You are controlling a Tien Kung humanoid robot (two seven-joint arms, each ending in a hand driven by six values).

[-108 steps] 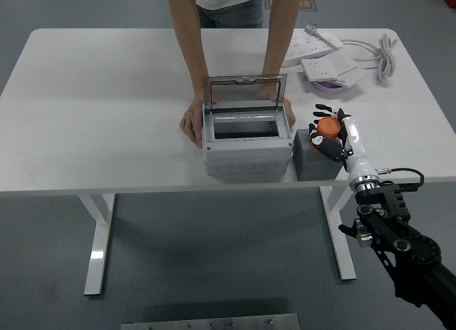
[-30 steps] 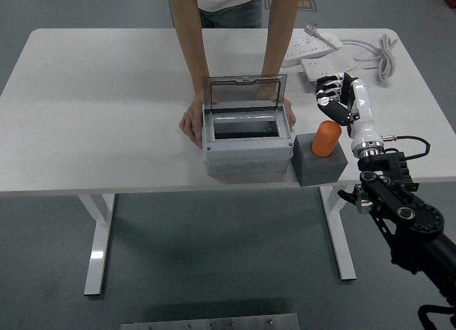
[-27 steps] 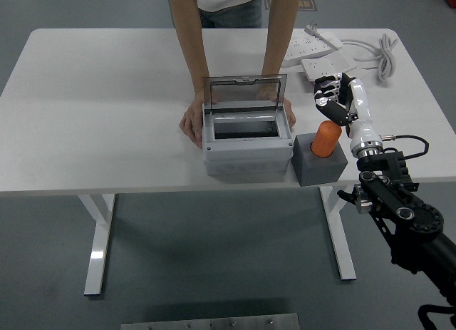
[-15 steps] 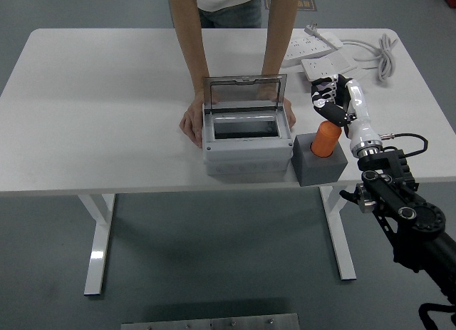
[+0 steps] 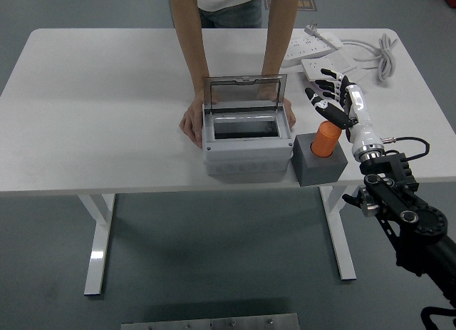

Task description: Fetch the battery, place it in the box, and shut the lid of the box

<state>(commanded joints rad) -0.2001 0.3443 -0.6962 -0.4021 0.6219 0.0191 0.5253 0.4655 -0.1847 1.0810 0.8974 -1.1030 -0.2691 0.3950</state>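
An orange cylindrical battery (image 5: pixel 326 138) stands upright in a dark grey holder block (image 5: pixel 320 160) near the table's front edge. Left of it sits a grey box (image 5: pixel 247 143) with its clear lid (image 5: pixel 246 90) raised upright. My right hand (image 5: pixel 329 100) hovers just above and behind the battery's top, fingers spread, holding nothing. A person at the far side steadies the box, one hand (image 5: pixel 192 124) at its left side and the other hand (image 5: pixel 289 113) at its right. My left arm is out of view.
White power strips (image 5: pixel 317 50) and a coiled cable (image 5: pixel 383 53) lie at the back right. A purple-rimmed object (image 5: pixel 333 85) sits under one strip. The table's left half (image 5: pixel 100 109) is bare.
My right hand let go of the battery and lifted to behind it. Over the last second it drifted slightly left and its fingers spread wider. The battery and box stayed put.
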